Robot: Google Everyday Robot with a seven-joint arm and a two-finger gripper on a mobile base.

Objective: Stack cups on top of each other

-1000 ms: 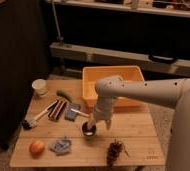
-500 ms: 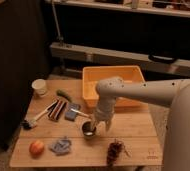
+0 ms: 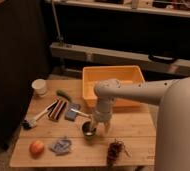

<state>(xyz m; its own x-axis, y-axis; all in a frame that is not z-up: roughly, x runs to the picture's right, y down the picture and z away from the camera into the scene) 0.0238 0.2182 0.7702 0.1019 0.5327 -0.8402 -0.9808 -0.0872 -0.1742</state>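
From my station I see the arm (image 3: 138, 92) reaching in from the right and bending down over the wooden table (image 3: 138, 130). The gripper (image 3: 99, 126) sits low at the middle of the table, right at the dark metal cup (image 3: 88, 129), which stands upright on the wood. The fingers seem to come down at the cup's right rim, part open, but I cannot tell whether they grip the cup at all.

The white cup (image 3: 39, 87) stands upright far off at the table's back left corner, well apart from the metal one. I cannot make out a green cup from here.

Behind the gripper, the orange bin (image 3: 113, 75) sits at the back of the table. To the left of the metal cup lie a small blue block (image 3: 72, 112), a dark red flat item (image 3: 57, 109) and a green vegetable (image 3: 64, 94). A brush (image 3: 33, 120) lies near the left edge. Along the front edge I see an orange fruit (image 3: 36, 147), a crumpled blue-grey cloth (image 3: 62, 145) and a dark bunch, perhaps grapes (image 3: 115, 149).
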